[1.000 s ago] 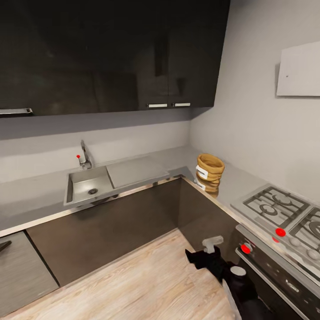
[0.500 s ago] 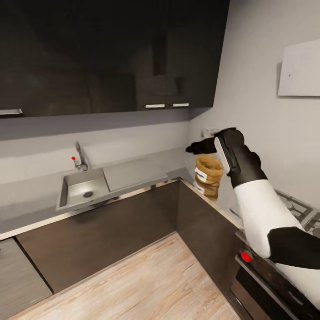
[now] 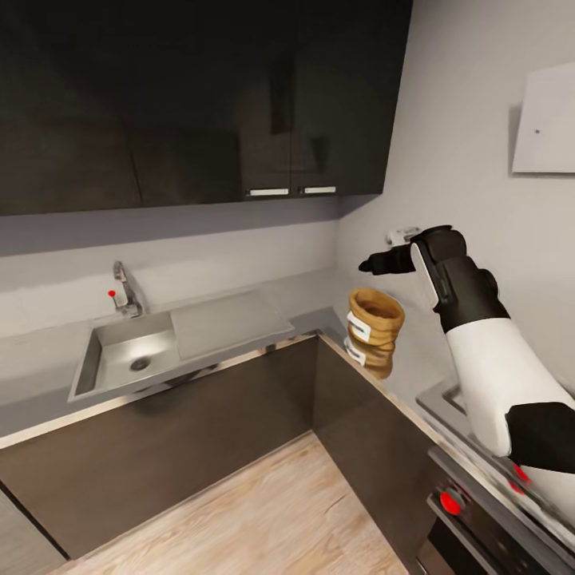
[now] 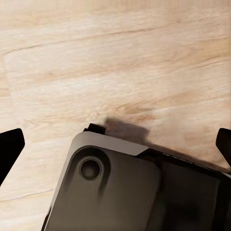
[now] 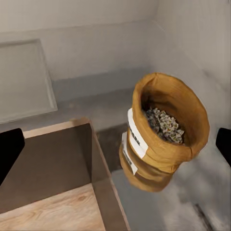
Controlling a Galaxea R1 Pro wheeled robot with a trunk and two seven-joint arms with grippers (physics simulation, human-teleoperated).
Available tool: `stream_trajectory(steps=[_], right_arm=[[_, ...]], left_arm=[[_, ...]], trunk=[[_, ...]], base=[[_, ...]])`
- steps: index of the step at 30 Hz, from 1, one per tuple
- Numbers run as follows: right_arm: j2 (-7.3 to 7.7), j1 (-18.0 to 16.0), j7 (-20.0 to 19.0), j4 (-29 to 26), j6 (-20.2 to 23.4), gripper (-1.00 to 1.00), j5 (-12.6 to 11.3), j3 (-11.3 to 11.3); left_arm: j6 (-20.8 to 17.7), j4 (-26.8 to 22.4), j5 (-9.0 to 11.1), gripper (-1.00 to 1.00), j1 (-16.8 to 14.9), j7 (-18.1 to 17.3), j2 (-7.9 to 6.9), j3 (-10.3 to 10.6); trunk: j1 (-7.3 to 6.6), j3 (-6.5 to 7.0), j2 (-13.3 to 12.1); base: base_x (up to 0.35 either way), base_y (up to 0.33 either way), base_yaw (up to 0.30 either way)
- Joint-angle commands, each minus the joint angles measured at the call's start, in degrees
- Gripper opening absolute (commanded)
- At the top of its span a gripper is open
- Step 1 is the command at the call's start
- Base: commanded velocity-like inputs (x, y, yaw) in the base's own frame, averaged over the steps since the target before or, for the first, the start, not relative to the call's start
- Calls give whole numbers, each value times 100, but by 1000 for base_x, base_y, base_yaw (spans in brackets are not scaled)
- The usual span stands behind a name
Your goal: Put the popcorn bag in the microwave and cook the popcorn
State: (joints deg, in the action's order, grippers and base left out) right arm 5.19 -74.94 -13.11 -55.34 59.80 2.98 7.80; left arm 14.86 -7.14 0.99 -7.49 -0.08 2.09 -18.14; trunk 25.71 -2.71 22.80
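Note:
The popcorn bag [image 3: 375,321], a tan sack with a rolled rim and white labels, stands upright on the pale grey countertop [image 3: 239,319] near the inner corner. My right gripper [image 3: 382,251] hovers just above the bag, open and holding nothing. In the right wrist view the bag [image 5: 163,139] sits ahead between the spread fingertips [image 5: 9,149], and greyish-beige popcorn [image 5: 163,122] lies heaped inside it. My left gripper [image 4: 116,147] hangs open over the wooden floor [image 4: 115,62]. The microwave is out of view.
A steel sink [image 3: 128,359] with a faucet [image 3: 124,291] is set into the counter at the left. A stove [image 3: 447,399] and an oven front with red knobs [image 3: 450,501] lie under my right arm. Dark wall cabinets [image 3: 200,96] hang overhead.
My right arm rose from low beside the oven to just above the popcorn bag. The head camera has moved slightly closer, shifting the sink leftward and the wall panel rightward.

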Motion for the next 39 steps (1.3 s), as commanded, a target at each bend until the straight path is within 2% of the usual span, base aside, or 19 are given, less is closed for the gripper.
stream_trajectory(steps=[1, 7, 11, 15, 21, 24, 27, 30, 33, 36, 39], right_arm=[[8, -5, -29, -3, 20, 100, 36, 19], [42, -3, -25, 4, 20, 100, 68, 24], [215, -3, -25, 43, 20, 100, 70, 20], [316, -55, -28, 860, 20, 100, 76, 5], [433, -85, -36, 1395, 20, 100, 85, 38], [507, -193, -34, 1862, 20, 100, 89, 171], [577, -426, -39, 2358, 20, 100, 89, 422], [712, -1029, -42, 3147, 20, 100, 83, 542], [769, -1556, -42, 3822, 20, 100, 80, 586], [729, -1709, -37, 4059, 20, 100, 86, 667], [657, -1719, -12, 4167, 20, 100, 88, 809]], left_arm=[[17, 2, 10, 100, -5, -1, 2, -13], [17, 2, 10, 100, -11, -1, 2, -14], [17, 6, 8, 100, -13, -1, 2, -4], [17, 3, -1, 100, 5, -1, 2, 25], [17, 2, -3, 100, 9, -1, 2, 36], [17, 2, -3, 100, 10, -1, 2, 38], [17, 2, -3, 100, 11, -1, 2, 39], [17, 2, -3, 100, 11, -1, 2, 39], [17, 2, -3, 100, 11, -1, 2, 39], [17, 2, -3, 100, 11, -1, 2, 39], [17, 2, -3, 100, 11, -1, 2, 39]], trunk=[[7, -13, 12], [7, -13, 12], [7, -13, 12], [7, -13, 12], [7, -13, 12], [7, -13, 12], [7, -13, 12], [7, -13, 12], [7, -13, 12], [7, -13, 12], [7, -13, 12]], base=[[337, 0, 0], [340, 0, 0], [341, 0, 0], [223, 0, 0], [20, 0, 0], [2, 0, 0], [0, 0, 0], [0, 0, 0], [0, 0, 0], [0, 0, 0], [0, 0, 0]])
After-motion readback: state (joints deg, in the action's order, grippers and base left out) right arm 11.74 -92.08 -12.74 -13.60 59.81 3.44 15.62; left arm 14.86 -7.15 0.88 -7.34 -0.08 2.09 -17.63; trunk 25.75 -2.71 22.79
